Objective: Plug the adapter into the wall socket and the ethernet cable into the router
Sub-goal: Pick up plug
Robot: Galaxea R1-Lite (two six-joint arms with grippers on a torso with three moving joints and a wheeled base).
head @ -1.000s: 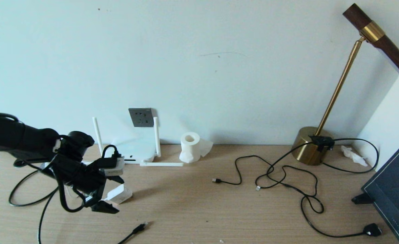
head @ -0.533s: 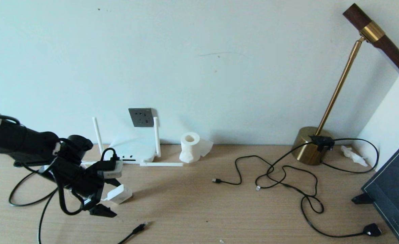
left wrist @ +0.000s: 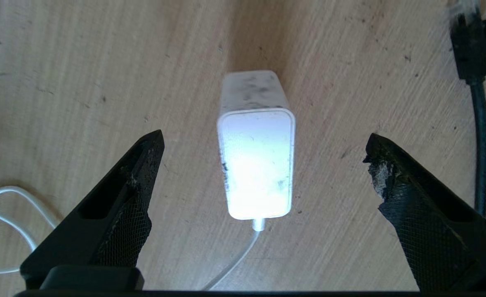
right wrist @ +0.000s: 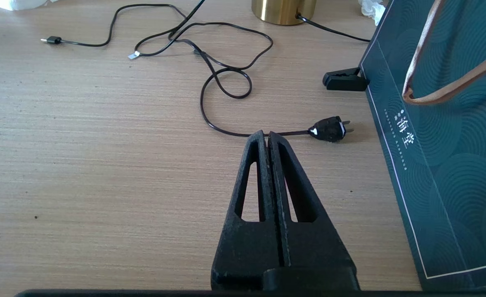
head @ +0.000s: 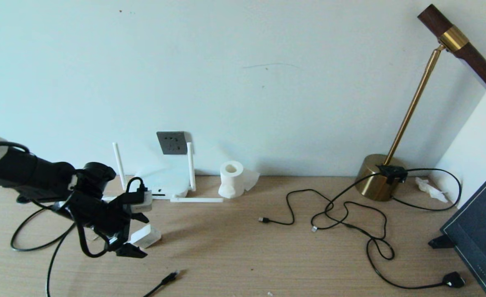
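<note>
The white adapter [head: 146, 236] lies flat on the wooden desk, its thin white cord [left wrist: 234, 258] running back under my wrist. My left gripper [head: 138, 234] hovers open over it. The fingers [left wrist: 144, 165] stand wide on either side of the adapter [left wrist: 256, 165] without touching it. The ethernet cable's clip plug [head: 169, 278] lies on the desk nearer the front, and the left wrist view also shows this plug [left wrist: 472, 53]. The router [head: 164, 183] sits against the wall below the dark grey wall socket [head: 172, 142]. My right gripper [right wrist: 267, 134] is shut and empty above the desk, out of the head view.
A toilet paper roll [head: 231, 179] stands right of the router. A brass lamp base [head: 377, 177] has tangled black cords [head: 342, 214] ending in a two-pin plug [right wrist: 329, 128]. A dark green bag [head: 480, 231] and a black clip [head: 441, 241] stand at the right edge.
My left gripper dipped a little toward the near left, then came back over the adapter, staying open. The adapter and cables have not moved.
</note>
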